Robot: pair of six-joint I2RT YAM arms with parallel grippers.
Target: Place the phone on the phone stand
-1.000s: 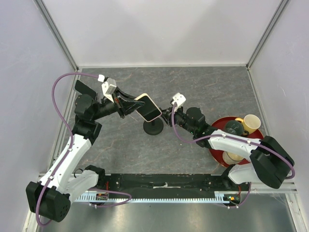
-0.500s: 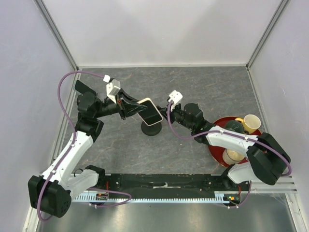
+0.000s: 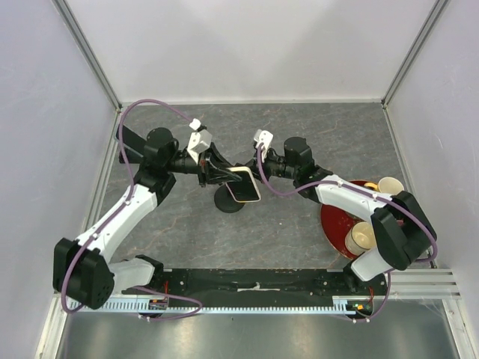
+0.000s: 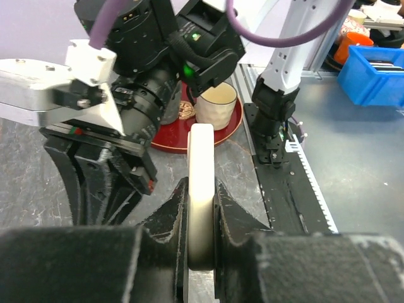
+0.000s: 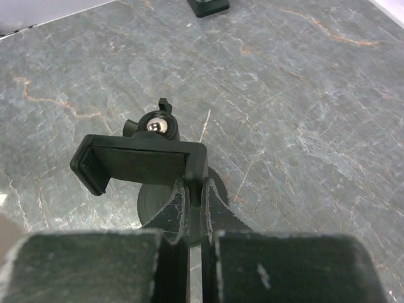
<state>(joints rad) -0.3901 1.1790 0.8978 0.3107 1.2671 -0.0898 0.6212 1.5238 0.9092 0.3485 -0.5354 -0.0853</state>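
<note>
The left gripper's (image 4: pixel 202 190) jaws are pinched on the phone (image 4: pixel 202 151). The left wrist view shows the phone edge-on as a pale strip standing between the two pads, its lower end lost in the blurred finger bodies. From above, the phone lies tilted with its dark screen up, over the stand (image 5: pixel 136 161). It covers the cradle in that view, so whether the two touch cannot be told. The right gripper's (image 5: pixel 194 184) jaws are almost together, nipping the lip at the right end of the stand's black cradle. In the right wrist view the cradle shows whole, with the shiny ball joint just behind it, while the round base is mostly hidden beneath the fingers. A pale blur at that view's left edge, beside the stand, is too cut off to identify. The stand rests on the grey marbled table (image 5: pixel 284 95). Well to the stand's right lies a red tray (image 3: pixel 334 228), partly covered by the right arm. A cream cup (image 3: pixel 361 238) stands on the tray, and a second cup at its far rim is half hidden.
</note>
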